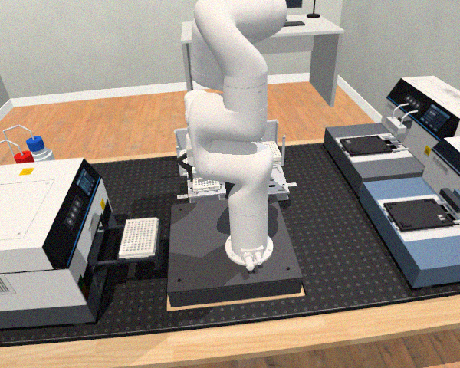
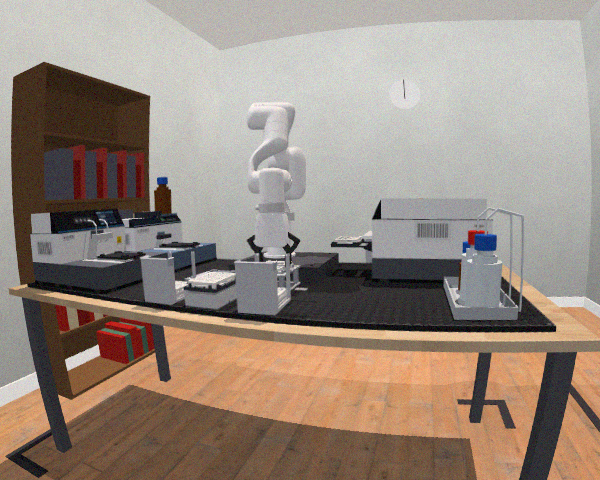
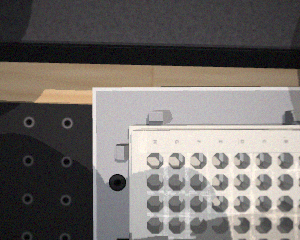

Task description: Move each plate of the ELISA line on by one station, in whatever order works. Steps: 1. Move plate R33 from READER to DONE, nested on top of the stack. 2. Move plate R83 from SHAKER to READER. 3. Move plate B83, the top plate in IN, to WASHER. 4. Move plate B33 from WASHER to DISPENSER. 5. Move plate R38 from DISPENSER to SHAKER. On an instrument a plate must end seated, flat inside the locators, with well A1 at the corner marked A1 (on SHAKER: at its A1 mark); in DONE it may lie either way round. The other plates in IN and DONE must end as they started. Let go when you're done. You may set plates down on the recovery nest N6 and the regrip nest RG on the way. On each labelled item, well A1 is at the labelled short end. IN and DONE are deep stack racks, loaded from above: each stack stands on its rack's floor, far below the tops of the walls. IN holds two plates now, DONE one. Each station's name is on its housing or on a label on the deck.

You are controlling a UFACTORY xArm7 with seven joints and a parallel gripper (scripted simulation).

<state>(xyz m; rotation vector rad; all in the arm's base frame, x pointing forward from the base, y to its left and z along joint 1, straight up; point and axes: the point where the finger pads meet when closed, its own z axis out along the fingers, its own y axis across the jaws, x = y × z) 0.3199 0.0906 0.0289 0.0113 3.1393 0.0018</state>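
Observation:
My gripper is low over a pale nest just beyond the robot's base. Its fingers stand at the width of the white plate and appear shut on it. The plate lies flat at the nest, inside the two locator sides that show in the wrist view. Row letters run along its end nearest the base, H at the left; the A1 corner is out of view. Another white plate lies on the left instrument's tray. A third plate lies on a stand between the racks. Plate names are unreadable.
Two tall-walled racks flank the stand. At the right, a black plate holder on the grey instrument and another holder on the blue one hold no plate. Capped bottles stand beyond the left instrument.

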